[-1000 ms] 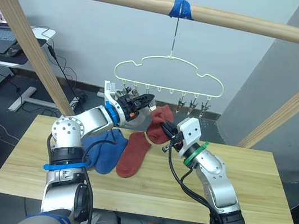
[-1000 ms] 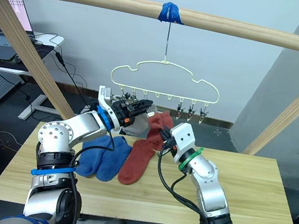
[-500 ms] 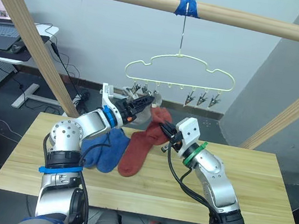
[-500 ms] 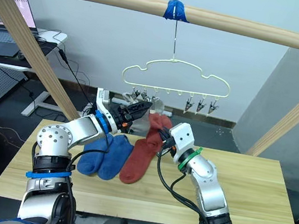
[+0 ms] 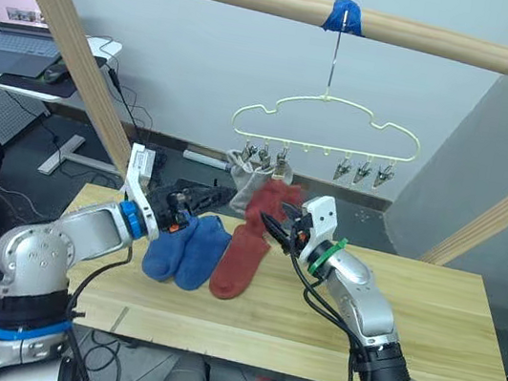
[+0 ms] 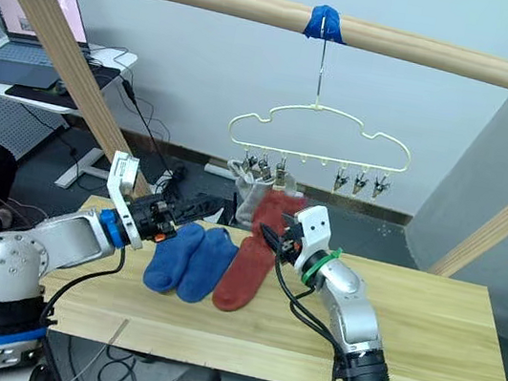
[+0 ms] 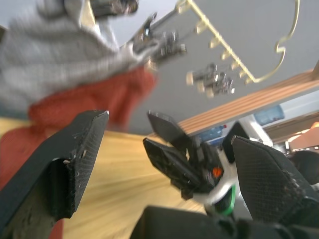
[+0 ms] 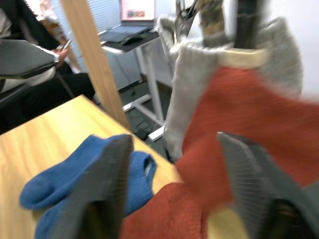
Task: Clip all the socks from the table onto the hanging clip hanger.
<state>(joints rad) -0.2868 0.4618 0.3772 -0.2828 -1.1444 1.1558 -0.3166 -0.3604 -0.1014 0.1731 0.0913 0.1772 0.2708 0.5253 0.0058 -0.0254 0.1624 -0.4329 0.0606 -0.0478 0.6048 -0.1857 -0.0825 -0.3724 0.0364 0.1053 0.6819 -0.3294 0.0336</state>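
Rust-red sock (image 5: 236, 261) lengthwise front-to-back, toe nearest robot.

Left arm reaches forward from the left, forearm roughly level and angled toward the centre. Left gripper (image 5: 197, 198) at the far end, pointing right, black fingers (image 7: 75, 149) spread apart, nothing between them. Blue band at its wrist. Right arm rises from the near right, elbow bent, forearm angled up and to the left. Green band at its wrist. Right gripper (image 5: 273, 227) points left toward the left gripper, fingers (image 8: 107, 194) parted, holding nothing. The two grippers sit near each other, tips apart, not touching.
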